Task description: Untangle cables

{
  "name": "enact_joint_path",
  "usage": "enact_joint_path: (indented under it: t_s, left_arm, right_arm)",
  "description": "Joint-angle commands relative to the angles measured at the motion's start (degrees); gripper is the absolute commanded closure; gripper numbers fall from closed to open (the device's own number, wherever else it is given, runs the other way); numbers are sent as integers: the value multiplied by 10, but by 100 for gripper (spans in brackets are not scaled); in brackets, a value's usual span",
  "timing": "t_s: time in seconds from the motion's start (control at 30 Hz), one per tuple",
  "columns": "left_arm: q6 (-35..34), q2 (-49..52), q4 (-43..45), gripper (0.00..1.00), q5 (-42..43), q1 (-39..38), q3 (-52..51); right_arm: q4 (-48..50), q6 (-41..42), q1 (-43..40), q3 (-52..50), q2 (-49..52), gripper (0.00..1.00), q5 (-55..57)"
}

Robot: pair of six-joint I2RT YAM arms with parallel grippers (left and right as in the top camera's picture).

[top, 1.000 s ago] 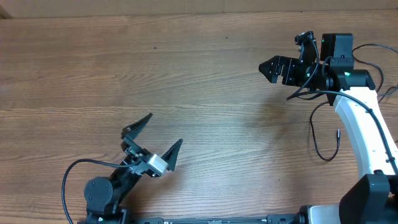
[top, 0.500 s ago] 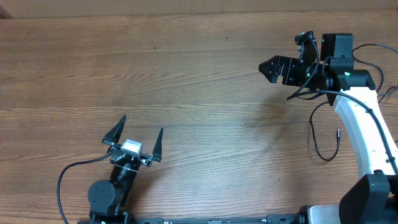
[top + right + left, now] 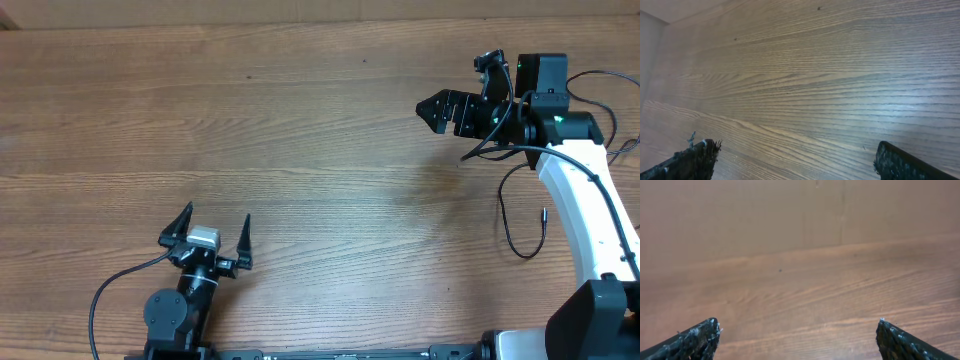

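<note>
One thin black cable lies on the wooden table at the right, by the right arm's white link. It curves in a loop and ends in a small plug. No other cable of the task shows. My right gripper is open and empty at the far right, pointing left, well above and left of the cable. In the right wrist view its jaws frame only bare wood. My left gripper is open and empty at the near left, far from the cable. The left wrist view shows its jaws over bare wood.
The right arm's white link and base stand at the right edge, next to the cable. Thicker black arm wires run at the far right. The left arm's base sits at the front edge. A wall rises behind the table.
My left gripper has drawn back to the left and toward its base, and turned from pointing right to pointing at the far side. The right arm and the cable have not moved.
</note>
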Motion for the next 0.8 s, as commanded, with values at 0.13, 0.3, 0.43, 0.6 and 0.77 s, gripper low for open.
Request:
enact_joint_path:
  t_s: [0.13, 0.3, 0.43, 0.6, 0.77]
  left_arm:
    - [-27, -17, -16, 1, -37, 3, -3]
    - [-27, -17, -16, 1, -38, 3, -3]
    - [-36, -17, -16, 0, -33, 3, -2]
    - [-75, -17, -17, 0, -34, 3, -2]
    - [-75, -17, -17, 1, -40, 3, -2]
  right_arm:
    - [3, -4, -1, 3, 0, 0, 4]
    - [3, -4, -1, 3, 0, 0, 4]
    - [3, -4, -1, 3, 0, 0, 4]
    - [3, -4, -1, 3, 0, 0, 4]
    - [3, -4, -1, 3, 0, 0, 4]
